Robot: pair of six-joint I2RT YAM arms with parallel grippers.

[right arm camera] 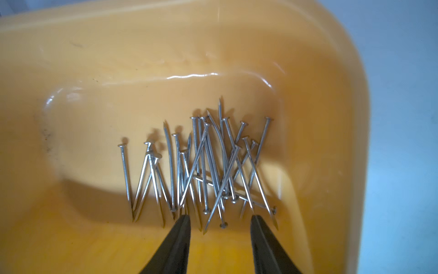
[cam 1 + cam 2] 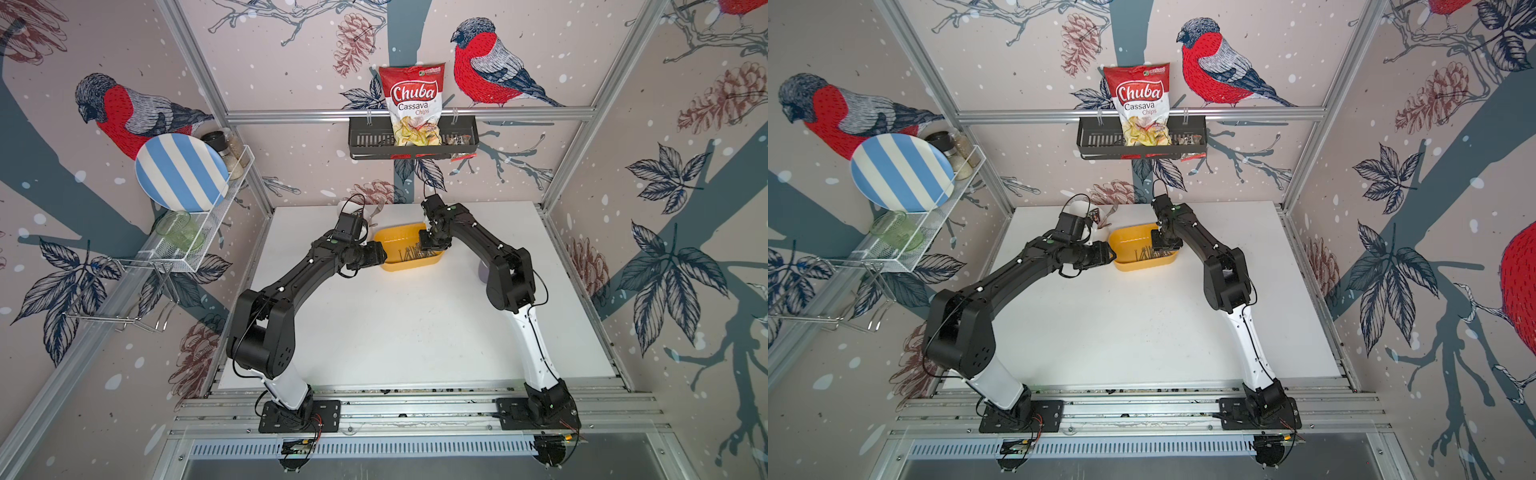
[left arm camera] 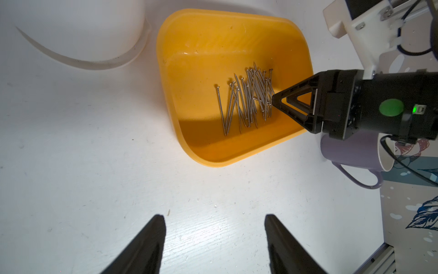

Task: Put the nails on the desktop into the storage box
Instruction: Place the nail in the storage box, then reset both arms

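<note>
Bullfinch wallpaper (image 2: 490,70), aluminium frame (image 2: 291,116)

Mostly clutter around me: a red Chuba chips bag (image 2: 412,99) stands in a black slotted basket (image 2: 365,139) hung on the back rail. On the left wall a white wire rack (image 2: 216,232) holds a blue-and-white striped plate (image 2: 180,172) on edge, spice jars (image 2: 226,149) behind it and a green glass (image 2: 178,232) lower down (bullfinch wallpaper (image 2: 490,70) everywhere). Up close I also see a lilac mug (image 3: 350,151) and a white cup (image 3: 83,30).

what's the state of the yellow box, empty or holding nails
Holding nails: a loose pile of nails lies crisscrossed on the floor of the yellow box, none hanging over its rim.
</note>
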